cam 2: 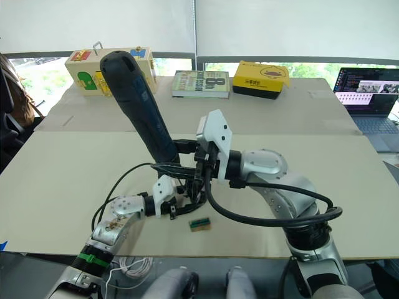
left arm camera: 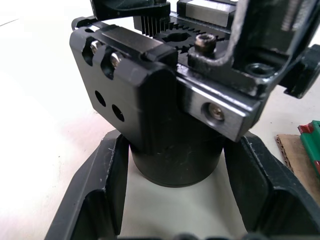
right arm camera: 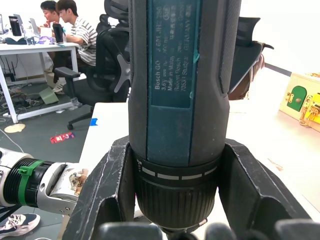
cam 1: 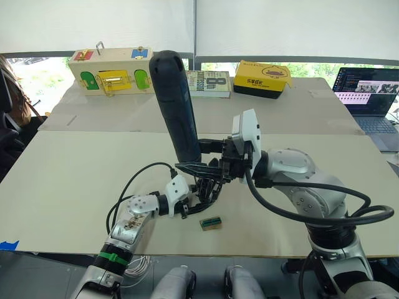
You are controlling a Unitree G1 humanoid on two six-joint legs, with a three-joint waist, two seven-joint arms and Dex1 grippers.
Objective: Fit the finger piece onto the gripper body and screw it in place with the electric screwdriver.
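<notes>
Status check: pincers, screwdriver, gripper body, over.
Left pincer shut on gripper body. Right pincer shut on electric screwdriver, upright above the body. Small green-topped block beside it, not obstructing.

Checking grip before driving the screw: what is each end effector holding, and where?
Right end effector: screwdriver, at its lower collar. Left end effector: gripper body, at its round base.

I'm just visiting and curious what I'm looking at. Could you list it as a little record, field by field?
Left gripper: shut on the gripper body, holding its round base on the table
Right gripper: shut on the electric screwdriver, held upright, tip down over the gripper body
Nearby: small green-topped block, lying beside the gripper body
Far side of table: colourful latch box, book, yellow box, laptop
</notes>
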